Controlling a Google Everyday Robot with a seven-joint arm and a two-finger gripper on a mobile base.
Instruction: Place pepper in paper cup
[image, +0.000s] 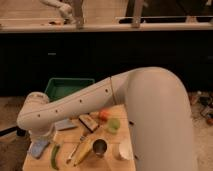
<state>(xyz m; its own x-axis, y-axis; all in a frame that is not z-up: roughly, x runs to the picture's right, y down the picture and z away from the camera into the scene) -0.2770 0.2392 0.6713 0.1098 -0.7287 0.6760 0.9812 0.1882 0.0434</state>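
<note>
The pepper (54, 155), long and dark green, lies on the wooden table (107, 162) near its front left corner. The white paper cup (123, 150) stands upright at the front right, beside the steel cup (100, 147). My white arm reaches across the table from the right to the far left. My gripper (42, 136) hangs below the wrist at the table's left edge, just above and left of the pepper. It is mostly hidden by the arm.
A yellow banana (84, 151) and a utensil (73, 151) lie between pepper and steel cup. A light-green fruit (114, 124), a red-orange item (103, 115), a brown box (88, 121) and a blue cloth (38, 148) share the table. A green bin (67, 88) stands behind.
</note>
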